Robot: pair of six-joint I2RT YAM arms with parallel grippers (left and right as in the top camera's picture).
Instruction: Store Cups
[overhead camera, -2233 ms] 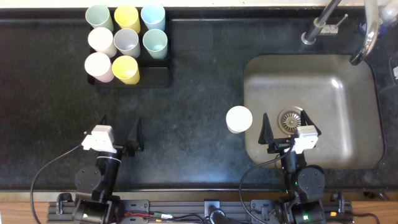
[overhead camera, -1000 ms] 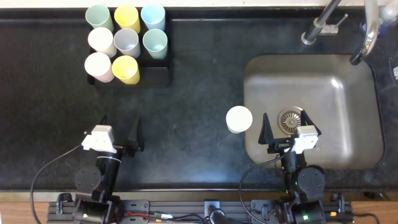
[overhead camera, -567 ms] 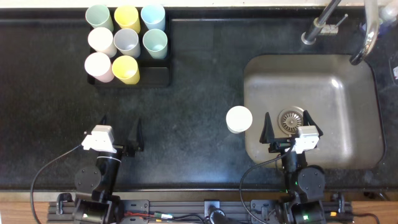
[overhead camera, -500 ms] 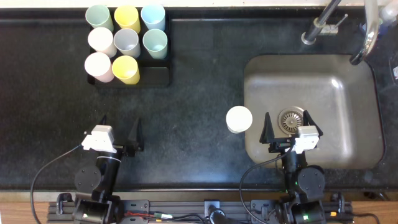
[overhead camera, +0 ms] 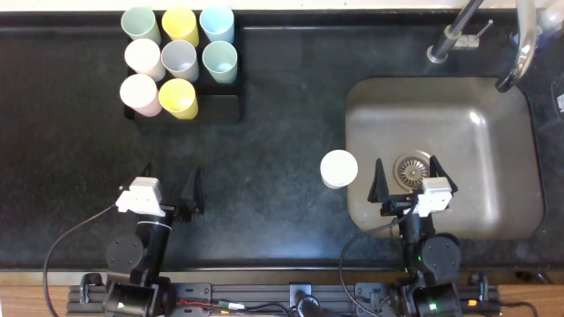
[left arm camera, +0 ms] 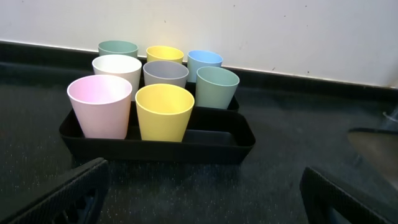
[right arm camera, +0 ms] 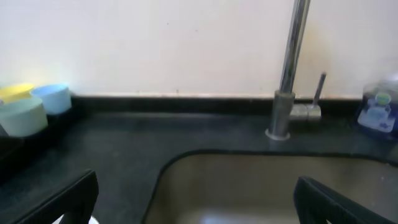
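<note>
Spread wide at the left pincer (overhead camera: 171, 187), with nothing between the fingers and nothing touched, low over the dark counter (overhead camera: 282, 106) in front of the left arm's base. Equally wide at the right pincer (overhead camera: 407, 180), also gripping nothing, at the near side of the sink (overhead camera: 502, 101), close to the drain (overhead camera: 411, 169). Just beside the right pincer, toward the left arm: a lone white cup (overhead camera: 338, 168), upright on the counter at the sink's edge, apart from both fingers. Well away, straight ahead of the left pincer and near the back wall: a black tray (left arm camera: 217, 148) carrying eight upright cups. Nearest row: a pink cup (left arm camera: 99, 106) and a yellow cup (left arm camera: 164, 112) side by side, with bare tray floor next to the yellow one. Middle row: a second white cup (left arm camera: 117, 68), a grey cup (left arm camera: 165, 73), a pale green cup (left arm camera: 217, 86). Back row: a darker green cup (left arm camera: 118, 48), a second yellow cup (left arm camera: 165, 54), a blue cup (left arm camera: 205, 59). Beyond the sink, at the back of the counter: a steel faucet (right arm camera: 289, 68) and, off to its side, a blue bottle (right arm camera: 378, 109).
</note>
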